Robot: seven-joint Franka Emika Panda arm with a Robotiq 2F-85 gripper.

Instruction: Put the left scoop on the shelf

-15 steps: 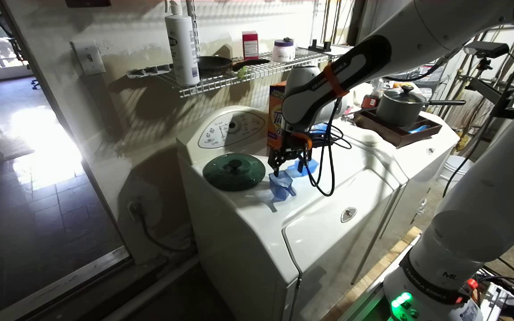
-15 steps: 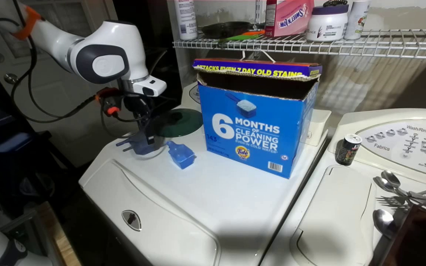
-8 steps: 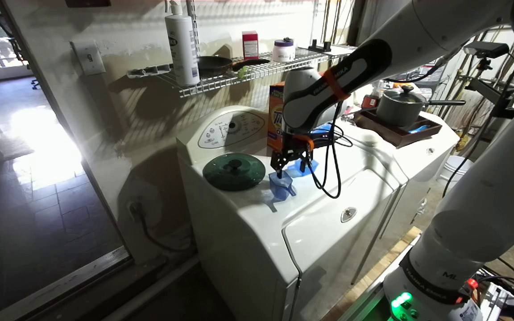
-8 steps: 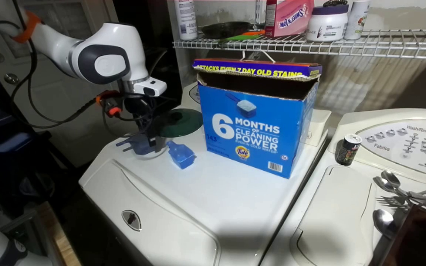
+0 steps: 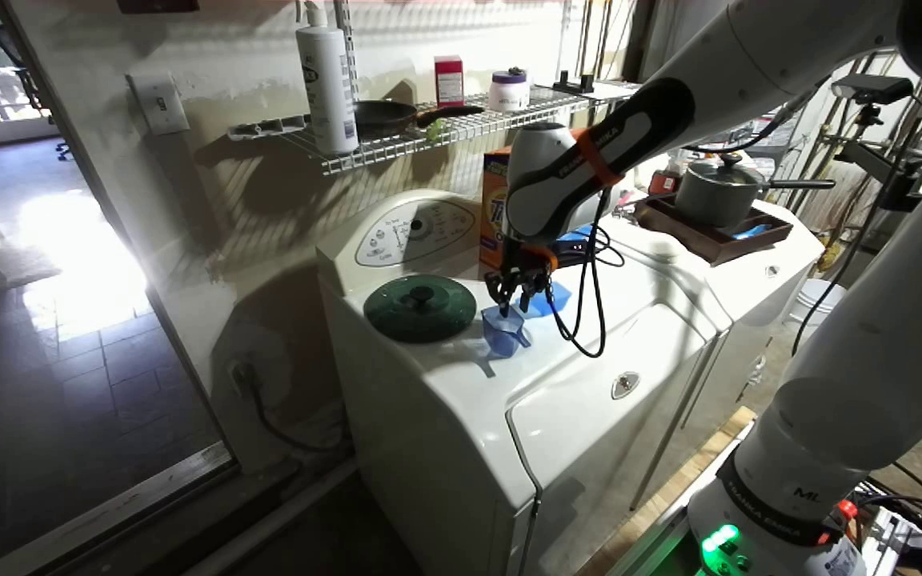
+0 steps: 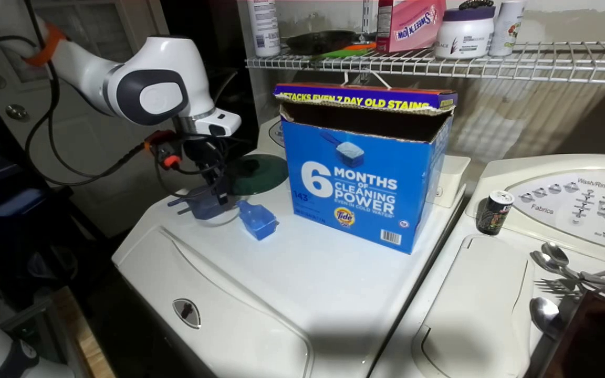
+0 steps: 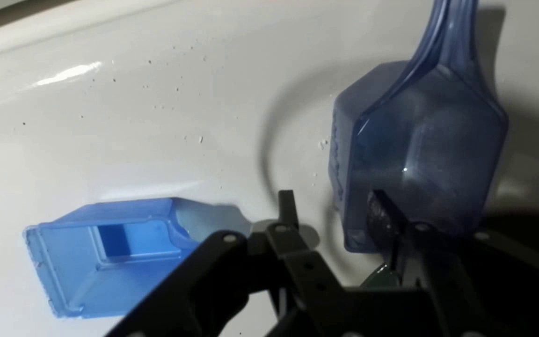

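Pale scoop: wall btwn fingers, grip not yet made

Pale scoop [image 7: 419, 154] sits mouth up on the machine top [image 6: 302, 273], not yet on the shelf [image 6: 570, 63]. Wrist view: gripper [image 7: 334, 208] spread astride one side wall, inner finger [image 7: 384, 220] over the cup's inside, outer finger [image 7: 288, 208] outside w/ a gap showing. Inner contact & depth: can't say for sure, too dark there.

Step in hand, I'd judge: pinch that wall. Bring fingers in slowly so both pads meet plastic w/o shoving the cup; thin wall prob. slippery, so take a good bite below the rim. Bright-blue scoop [image 7: 105, 262] lies near, handle twd the outer finger; don't snag it. Green lid [image 5: 397, 316] just beside, same care.

Then lift straight up, check tilt (handle end will likely sag), go round the detergent box [image 6: 355, 184] & come in above rod height. Lay it across the rods, away from the jar [image 6: 464, 34], & release only once steady.
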